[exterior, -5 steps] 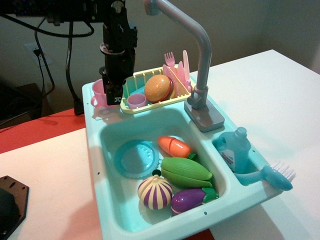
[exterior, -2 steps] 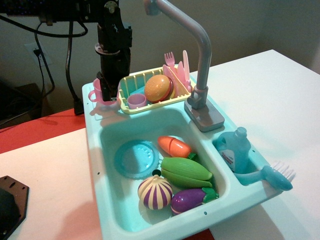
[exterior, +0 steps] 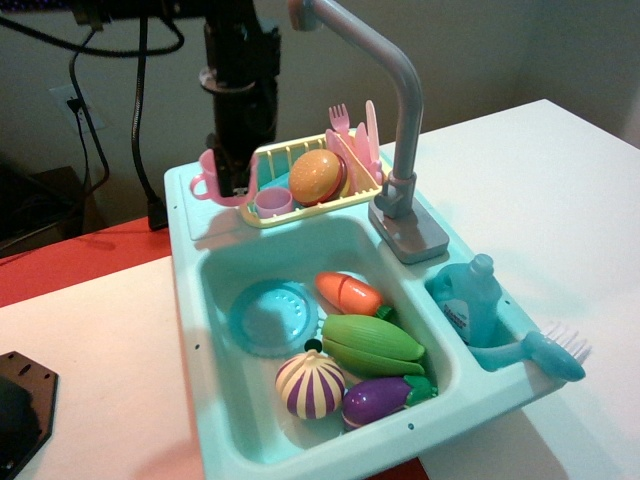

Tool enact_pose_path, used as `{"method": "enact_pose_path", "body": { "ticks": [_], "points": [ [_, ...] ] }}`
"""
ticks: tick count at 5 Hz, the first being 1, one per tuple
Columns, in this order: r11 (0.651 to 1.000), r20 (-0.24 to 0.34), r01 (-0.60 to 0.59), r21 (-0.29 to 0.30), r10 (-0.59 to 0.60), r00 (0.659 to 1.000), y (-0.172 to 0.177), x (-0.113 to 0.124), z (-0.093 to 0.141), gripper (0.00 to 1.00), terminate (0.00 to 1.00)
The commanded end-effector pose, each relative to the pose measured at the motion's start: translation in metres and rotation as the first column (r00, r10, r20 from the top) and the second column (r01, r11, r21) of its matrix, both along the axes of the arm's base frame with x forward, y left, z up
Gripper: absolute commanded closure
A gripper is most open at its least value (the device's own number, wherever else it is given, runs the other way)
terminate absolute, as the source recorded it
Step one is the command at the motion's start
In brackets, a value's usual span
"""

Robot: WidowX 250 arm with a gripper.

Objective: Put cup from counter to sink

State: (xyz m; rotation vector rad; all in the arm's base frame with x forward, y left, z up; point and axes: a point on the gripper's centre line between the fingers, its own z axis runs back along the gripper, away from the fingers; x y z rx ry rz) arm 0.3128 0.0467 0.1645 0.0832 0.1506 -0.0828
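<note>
The light-pink cup [exterior: 208,178] with its loop handle to the left hangs a little above the pale turquoise counter [exterior: 203,228] at the sink unit's back left corner. Its shadow lies on the ledge below. My black gripper [exterior: 232,183] comes down from above and is shut on the cup's right rim. The deep turquoise sink [exterior: 216,290] lies in front of it, with the tall grey faucet [exterior: 400,100] at its back right. The cup's right side is hidden behind my fingers.
A yellow dish rack [exterior: 262,218] holds a lilac cup [exterior: 272,203], a burger toy [exterior: 318,175] and pink cutlery [exterior: 355,135]. The basin holds a blue plate [exterior: 270,315], carrot [exterior: 350,293], corn [exterior: 372,342], onion [exterior: 310,385] and eggplant [exterior: 385,398]. A soap bottle [exterior: 468,300] and brush [exterior: 545,350] sit on the right.
My gripper closed on the pink cup and raised it off the counter, shifting slightly right. Nothing in the sink moved.
</note>
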Motion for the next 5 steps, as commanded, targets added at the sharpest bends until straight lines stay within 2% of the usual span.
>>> {"method": "enact_pose_path", "body": {
  "ticks": [1,3,5],
  "points": [
    [0.998,0.107,0.059,-0.022,-0.056,0.993,-0.039,0.020,0.029,1.00,0.00],
    [0.991,0.101,0.132,-0.019,-0.130,0.986,-0.091,0.033,0.013,1.00,0.00],
    [0.992,0.039,0.124,-0.002,-0.123,0.992,-0.088,0.023,-0.037,1.00,0.00]
  ]
}}
